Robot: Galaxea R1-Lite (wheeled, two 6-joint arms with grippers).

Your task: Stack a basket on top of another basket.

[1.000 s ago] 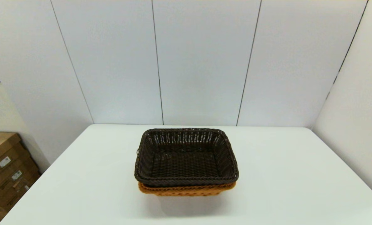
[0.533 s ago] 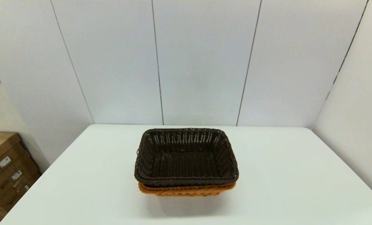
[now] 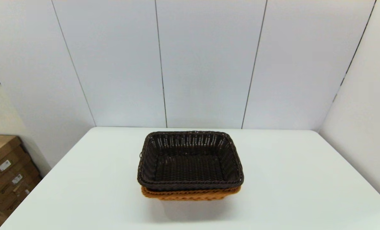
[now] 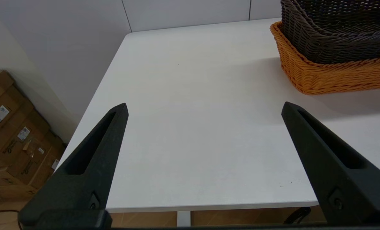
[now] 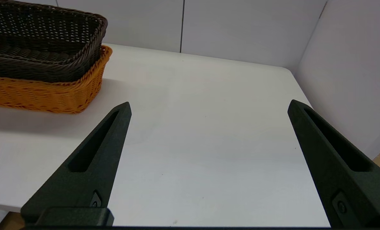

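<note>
The dark brown basket (image 3: 190,161) sits nested inside the orange-tan basket (image 3: 190,194) at the middle of the white table (image 3: 288,179). Only the tan basket's front rim and wall show under it in the head view. Both arms are out of the head view. My left gripper (image 4: 204,107) hangs open over the table's near left edge, with the dark basket (image 4: 336,35) and tan basket (image 4: 333,75) off to one side. My right gripper (image 5: 209,105) is open over the near right part, well apart from the dark basket (image 5: 40,54) and tan basket (image 5: 46,94). Neither gripper holds anything.
White wall panels (image 3: 205,64) close the table's back and right side. Stacked cardboard boxes (image 3: 4,172) stand on the floor past the table's left edge, and the boxes (image 4: 14,140) also show in the left wrist view.
</note>
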